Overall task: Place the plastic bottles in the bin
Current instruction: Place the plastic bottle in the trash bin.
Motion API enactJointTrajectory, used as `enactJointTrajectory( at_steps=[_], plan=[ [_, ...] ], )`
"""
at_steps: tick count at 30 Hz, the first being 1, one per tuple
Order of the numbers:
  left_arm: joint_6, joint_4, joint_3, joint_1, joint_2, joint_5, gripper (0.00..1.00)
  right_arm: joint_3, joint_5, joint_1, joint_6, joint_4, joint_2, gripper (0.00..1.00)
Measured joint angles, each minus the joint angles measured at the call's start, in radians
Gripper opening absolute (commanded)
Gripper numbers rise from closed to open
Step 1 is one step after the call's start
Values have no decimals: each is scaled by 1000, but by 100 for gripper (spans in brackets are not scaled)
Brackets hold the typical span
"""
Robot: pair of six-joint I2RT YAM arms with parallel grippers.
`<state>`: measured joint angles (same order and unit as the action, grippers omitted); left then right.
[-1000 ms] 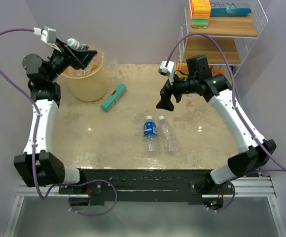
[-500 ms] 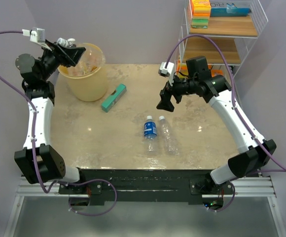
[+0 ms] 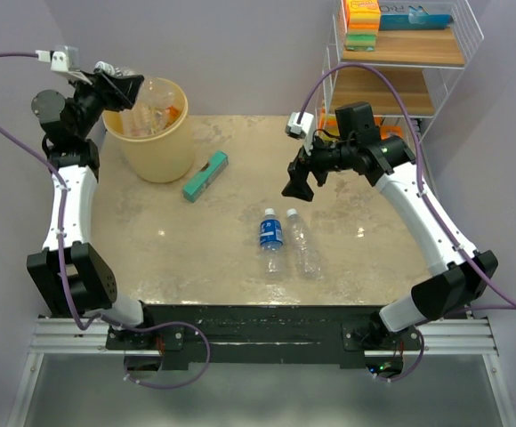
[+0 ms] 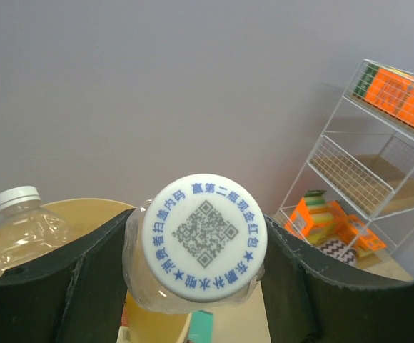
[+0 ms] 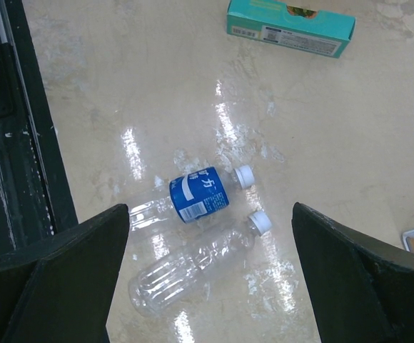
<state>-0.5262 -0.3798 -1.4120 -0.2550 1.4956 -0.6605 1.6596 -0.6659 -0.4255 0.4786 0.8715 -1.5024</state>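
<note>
Clear bottle (image 4: pixel 204 246) held by left gripper (image 3: pixel 118 86) at bin (image 3: pixel 165 151) rim.
Wrist view alone shows the code printed on its top; right gripper (image 3: pixel 296 181) stands wide apart.

Lighting: bright, even, diffuse, from overhead. Shadows: soft, faint.
Glare: white specular streaks on glossy table (image 5: pixel 121 71) in right wrist view, centre toward 6 o'clock; weaker patches near centre of top view.
Focus: cap of bottle (image 4: pixel 204 236) sharp, print legible; wire rack (image 4: pixel 364 171) at 3 o'clock slightly soft.
</note>
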Motion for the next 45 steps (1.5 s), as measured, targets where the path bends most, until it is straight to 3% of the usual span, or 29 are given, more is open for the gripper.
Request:
enactJointTrajectory(
  at_steps=[18,45],
  plan=[
    [78,-8,-63,0,190,100,0,-4,35,0,-8,-14,0,99],
    [156,46,-113,60,280,173,24,-37,74,0,-7,-19,0,99]
  ],
)
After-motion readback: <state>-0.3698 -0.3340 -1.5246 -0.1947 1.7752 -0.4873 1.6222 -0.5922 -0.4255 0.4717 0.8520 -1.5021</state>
